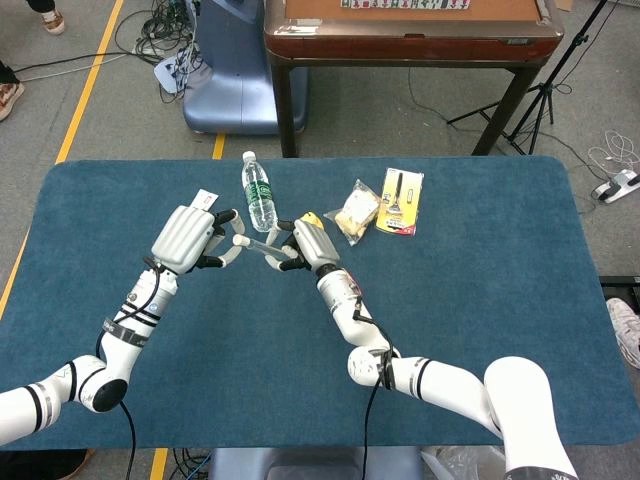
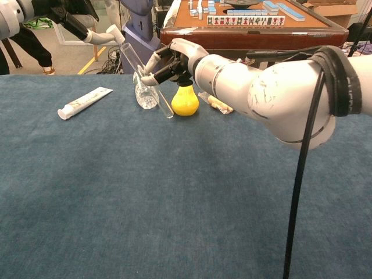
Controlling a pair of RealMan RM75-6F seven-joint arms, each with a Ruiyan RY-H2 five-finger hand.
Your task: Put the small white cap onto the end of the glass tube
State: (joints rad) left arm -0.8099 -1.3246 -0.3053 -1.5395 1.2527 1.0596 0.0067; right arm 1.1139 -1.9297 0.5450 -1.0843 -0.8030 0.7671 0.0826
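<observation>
In the head view my left hand (image 1: 188,238) pinches the small white cap (image 1: 240,240) at its fingertips. My right hand (image 1: 308,245) grips the clear glass tube (image 1: 262,247) near its middle, and one end of the tube points left, right at the cap. In the chest view the tube (image 2: 145,78) slants up and left from my right hand (image 2: 172,57) to my left hand's fingertips (image 2: 111,34) at the top left. Whether cap and tube touch is unclear.
A water bottle (image 1: 258,192) lies just behind the hands, beside a yellow pear-shaped object (image 2: 185,100). A toothpaste tube (image 2: 84,102) lies to the left. A snack bag (image 1: 355,210) and a yellow packet (image 1: 402,201) lie to the right. A wooden table (image 1: 400,35) stands behind.
</observation>
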